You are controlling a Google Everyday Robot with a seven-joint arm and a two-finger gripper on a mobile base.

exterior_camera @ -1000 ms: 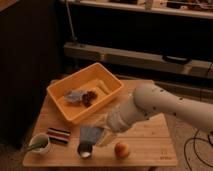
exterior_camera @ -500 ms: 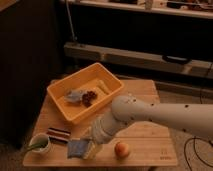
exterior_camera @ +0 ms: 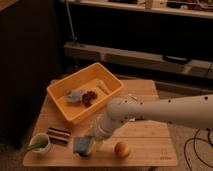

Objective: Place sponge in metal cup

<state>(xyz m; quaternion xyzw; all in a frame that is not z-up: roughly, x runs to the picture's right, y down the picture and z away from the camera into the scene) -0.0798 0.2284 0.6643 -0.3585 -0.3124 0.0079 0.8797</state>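
Observation:
The blue-grey sponge [exterior_camera: 82, 144] is at the front of the wooden table [exterior_camera: 150, 145], left of the orange fruit. My gripper [exterior_camera: 93, 139] reaches down from the right at the end of the white arm and is against the sponge's right side, shut on it. The metal cup is almost wholly hidden under the sponge; only a dark bit of its rim [exterior_camera: 86, 154] shows just below the sponge.
An orange fruit [exterior_camera: 121, 148] lies right of the sponge. A flat striped block [exterior_camera: 59, 135] and a white-green cup [exterior_camera: 40, 144] stand to the left. An orange tray [exterior_camera: 107, 95] with small items sits behind. Dark shelving stands beyond the table.
My gripper carried the sponge down and to the left, from above the metal cup to low over it. The cup, plainly visible two seconds ago, is now covered by the sponge.

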